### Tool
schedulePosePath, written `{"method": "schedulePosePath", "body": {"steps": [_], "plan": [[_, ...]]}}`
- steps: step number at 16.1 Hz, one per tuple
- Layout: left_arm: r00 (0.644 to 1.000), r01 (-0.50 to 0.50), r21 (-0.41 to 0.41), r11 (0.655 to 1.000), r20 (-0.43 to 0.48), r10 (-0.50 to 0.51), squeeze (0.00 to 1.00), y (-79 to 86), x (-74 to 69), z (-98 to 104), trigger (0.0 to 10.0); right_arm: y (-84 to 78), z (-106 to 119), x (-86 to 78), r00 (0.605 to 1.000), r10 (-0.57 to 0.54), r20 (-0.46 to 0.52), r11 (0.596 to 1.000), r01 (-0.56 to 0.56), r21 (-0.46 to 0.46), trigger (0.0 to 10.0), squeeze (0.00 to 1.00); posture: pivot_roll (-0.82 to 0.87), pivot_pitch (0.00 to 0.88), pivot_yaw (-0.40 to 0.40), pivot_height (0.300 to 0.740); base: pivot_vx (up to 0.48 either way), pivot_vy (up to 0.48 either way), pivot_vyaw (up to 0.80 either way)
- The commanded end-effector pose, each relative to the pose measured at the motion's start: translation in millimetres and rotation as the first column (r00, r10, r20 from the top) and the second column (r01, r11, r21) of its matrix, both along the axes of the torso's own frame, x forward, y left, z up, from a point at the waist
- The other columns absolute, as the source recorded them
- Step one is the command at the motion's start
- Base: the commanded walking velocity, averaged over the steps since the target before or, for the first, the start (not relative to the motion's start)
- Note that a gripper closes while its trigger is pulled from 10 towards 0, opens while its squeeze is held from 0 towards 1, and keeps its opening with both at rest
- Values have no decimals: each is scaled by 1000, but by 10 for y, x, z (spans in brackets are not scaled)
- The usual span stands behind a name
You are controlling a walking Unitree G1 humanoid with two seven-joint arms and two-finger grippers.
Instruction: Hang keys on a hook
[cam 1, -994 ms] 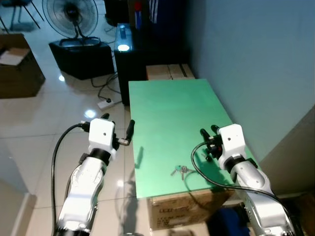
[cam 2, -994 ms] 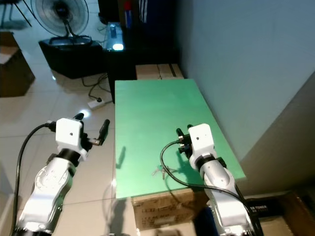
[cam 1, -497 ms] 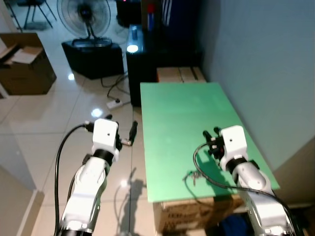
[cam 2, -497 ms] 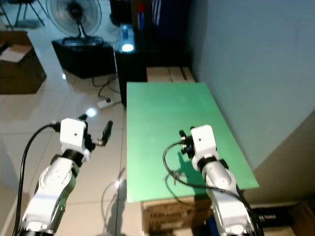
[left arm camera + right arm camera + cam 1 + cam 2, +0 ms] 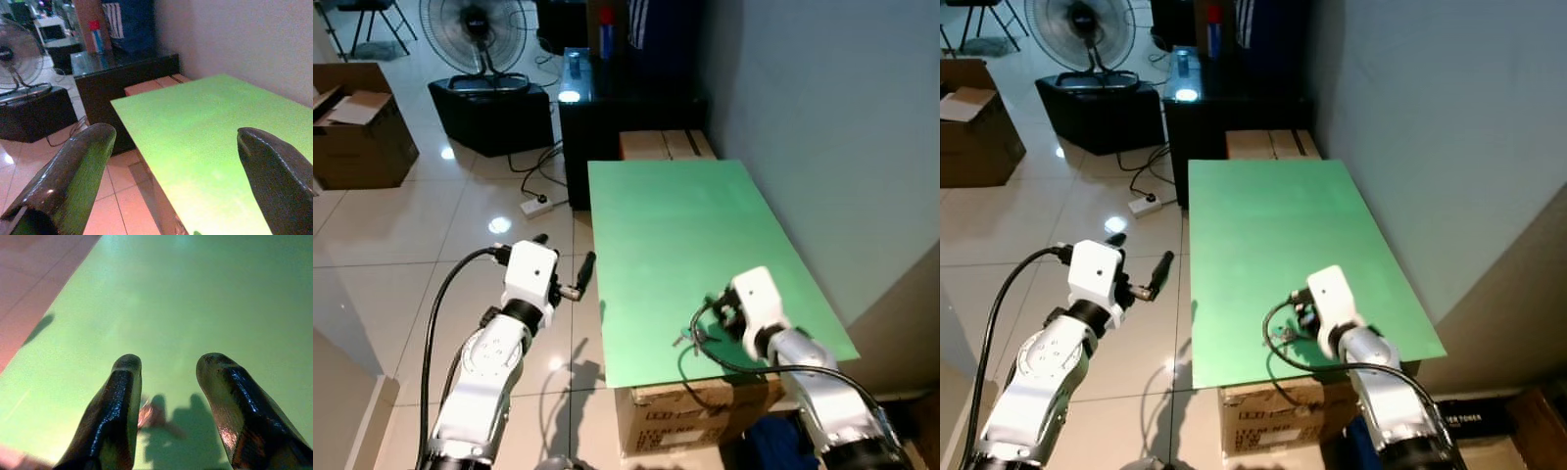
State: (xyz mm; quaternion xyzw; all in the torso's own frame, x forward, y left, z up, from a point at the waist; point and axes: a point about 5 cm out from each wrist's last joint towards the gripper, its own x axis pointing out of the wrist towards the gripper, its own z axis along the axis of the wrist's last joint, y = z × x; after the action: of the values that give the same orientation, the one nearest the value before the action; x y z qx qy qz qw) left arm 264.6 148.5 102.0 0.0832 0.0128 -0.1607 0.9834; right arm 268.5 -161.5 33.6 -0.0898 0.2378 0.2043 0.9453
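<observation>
We look down from the robot's head at a green table (image 5: 685, 235) set against a pale wall (image 5: 822, 127), with white floor tiles (image 5: 401, 235) to its left. The table top rests on a cardboard box (image 5: 690, 416) whose printed side shows beneath the near edge.

The keys (image 5: 686, 338) lie on the green surface close to the near edge, roughly at its middle. They are small and hard to make out: a thin, silvery metal cluster, with one reddish-brown piece showing in the right wrist view (image 5: 149, 415), lying flat beside the right gripper's dark shadow. We cannot count the keys.

The right gripper (image 5: 168, 364) hangs well above the table near the keys, and its two black fingers (image 5: 120, 406) stand apart with nothing between them. Seen along those fingers, the keys sit in the gap near the base of the fingers; no finger touches them. A black cable (image 5: 705, 348) loops from the right wrist across the table edge.

The left gripper (image 5: 570, 279) is held out over the floor tiles, just left of the table's long edge, and its fingers (image 5: 68, 181) are spread wide and empty.

Farther back stand a dark cabinet (image 5: 607, 113), a floor fan (image 5: 460, 29) on a black box, a brown carton (image 5: 357, 122) and a white power strip (image 5: 536, 204).
</observation>
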Motion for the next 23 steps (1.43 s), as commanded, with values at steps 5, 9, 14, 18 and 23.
{"method": "schedulePosePath", "body": {"steps": [5,9,14,18,23], "plan": [[974,218,32,975,-63,-216,0,-104,-102,3,10000,41,-161,180,996,55,-72,998,-55,4,10000,1000,3,113,10,740,0,0,0],[878,436,0,900,-219,-426,0,-72,-364,0,10000,40,-173,330,983,132,-130,991,-135,-10,10000,1000,49,154,-4,740,0,0,0],[842,480,-17,877,-270,-466,0,-18,-410,75,10000,37,-114,443,971,184,-150,981,-192,-38,10000,1000,51,181,9,740,0,0,0],[837,485,-16,875,-281,-469,0,-20,-403,137,10000,18,-93,488,953,215,-215,969,-235,-75,10000,0,57,225,6,740,0,0,0],[832,488,-21,873,-290,-472,0,-82,-443,142,10000,72,15,587,949,256,-187,955,-278,-106,10000,0,67,260,-5,740,0,0,0]]}}
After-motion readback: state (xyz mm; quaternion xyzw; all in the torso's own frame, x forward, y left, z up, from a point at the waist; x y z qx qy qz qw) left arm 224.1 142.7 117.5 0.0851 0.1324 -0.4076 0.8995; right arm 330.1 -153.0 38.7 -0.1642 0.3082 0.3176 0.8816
